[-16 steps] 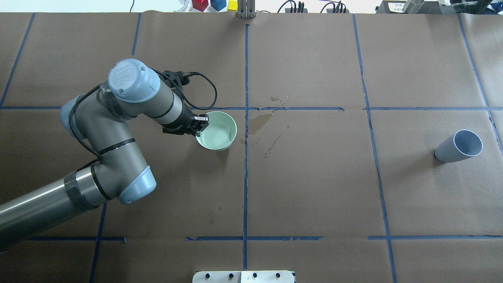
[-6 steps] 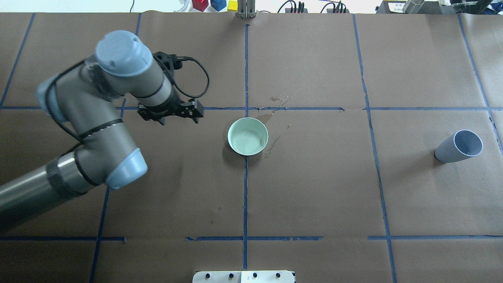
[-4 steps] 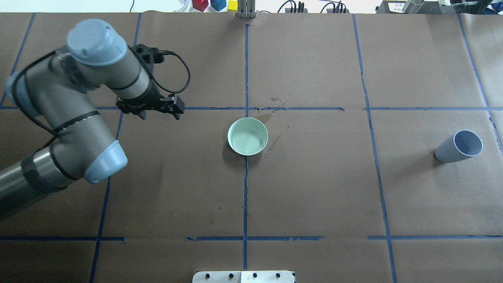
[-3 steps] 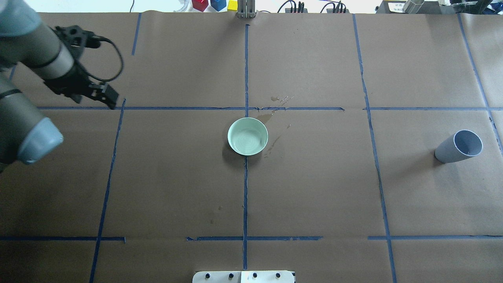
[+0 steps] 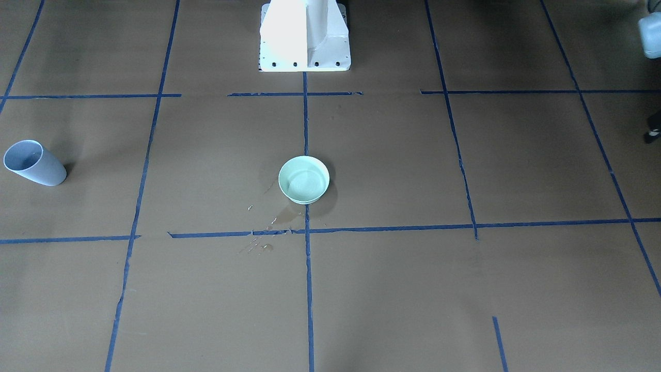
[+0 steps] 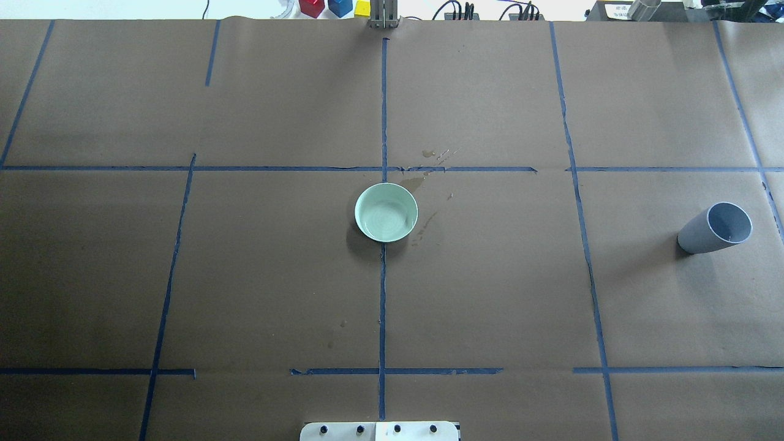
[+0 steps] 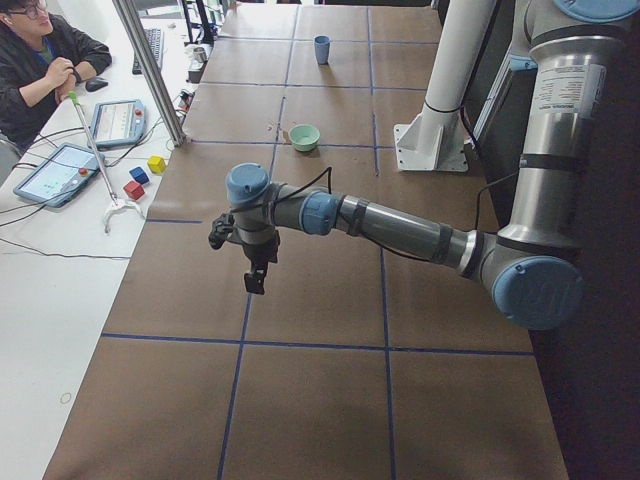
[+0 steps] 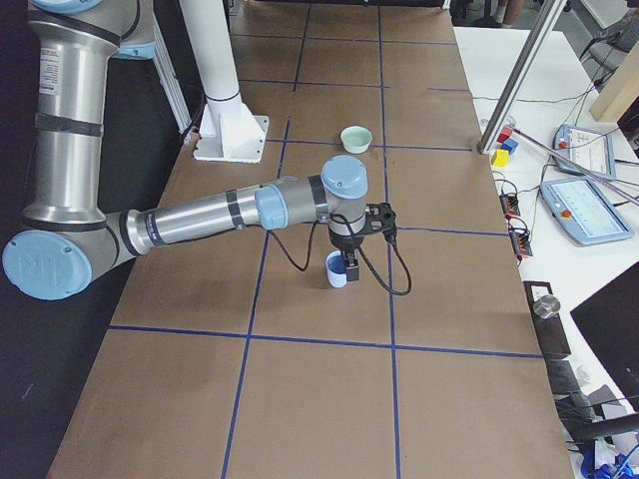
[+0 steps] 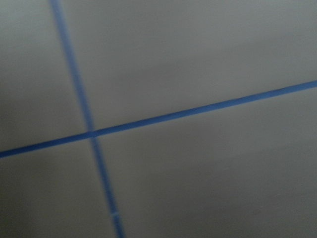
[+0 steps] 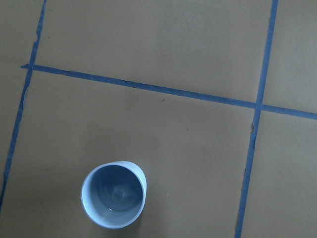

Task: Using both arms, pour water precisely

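— Brown paper with a blue tape grid covers the table [image 6: 490,294]. Where are the arms?
— The left arm [image 7: 400,225] reaches over bare paper near the table's left end, with the left gripper [image 7: 257,280] pointing down above the sheet. The right arm [image 8: 200,225] stretches out to the blue-grey cup [image 8: 335,274], and the right gripper [image 8: 349,265] hangs clear of it. They do not touch.
— Fingers released or clenched?
— Both grippers are open.
— And the water?
— A faint sheen of water [image 6: 384,219] lies in the mint-green bowl [image 6: 358,211] at the table's middle, with wet stains [image 6: 411,184] just beside it. The cup stands upright, well apart from the bowl.
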Controlling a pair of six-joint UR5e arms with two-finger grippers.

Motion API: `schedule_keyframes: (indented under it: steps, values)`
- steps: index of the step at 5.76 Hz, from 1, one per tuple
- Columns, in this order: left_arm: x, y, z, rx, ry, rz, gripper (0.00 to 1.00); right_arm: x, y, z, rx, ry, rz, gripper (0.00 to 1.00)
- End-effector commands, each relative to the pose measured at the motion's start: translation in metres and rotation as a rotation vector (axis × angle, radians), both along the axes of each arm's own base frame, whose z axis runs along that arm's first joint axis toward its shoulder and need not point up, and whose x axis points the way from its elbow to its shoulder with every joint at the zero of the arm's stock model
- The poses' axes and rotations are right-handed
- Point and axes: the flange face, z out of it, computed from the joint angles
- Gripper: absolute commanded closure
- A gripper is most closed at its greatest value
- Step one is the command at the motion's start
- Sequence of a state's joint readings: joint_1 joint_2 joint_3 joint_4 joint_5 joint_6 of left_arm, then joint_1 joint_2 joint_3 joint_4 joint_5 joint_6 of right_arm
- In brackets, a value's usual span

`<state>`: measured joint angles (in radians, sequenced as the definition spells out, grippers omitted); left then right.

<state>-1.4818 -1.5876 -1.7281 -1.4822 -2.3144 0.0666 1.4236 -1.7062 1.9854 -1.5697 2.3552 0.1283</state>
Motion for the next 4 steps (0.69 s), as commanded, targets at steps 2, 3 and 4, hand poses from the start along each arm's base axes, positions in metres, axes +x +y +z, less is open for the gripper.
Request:
schedule_keyframes:
  steps: [2, 3, 4]
  values:
    - [-0.029, 0.033, 0.040, -0.044, 0.099, -0.016, 0.00, -0.050, 0.019, -0.052, -0.059, -0.028, 0.099, 0.00]
    - [-0.029, 0.033, 0.040, -0.045, 0.099, -0.018, 0.00, -0.068, 0.031, -0.045, -0.044, -0.018, 0.168, 0.00]
    - [-0.029, 0.033, 0.040, -0.045, 0.099, -0.018, 0.00, -0.088, 0.041, -0.039, -0.024, 0.004, 0.211, 0.00]
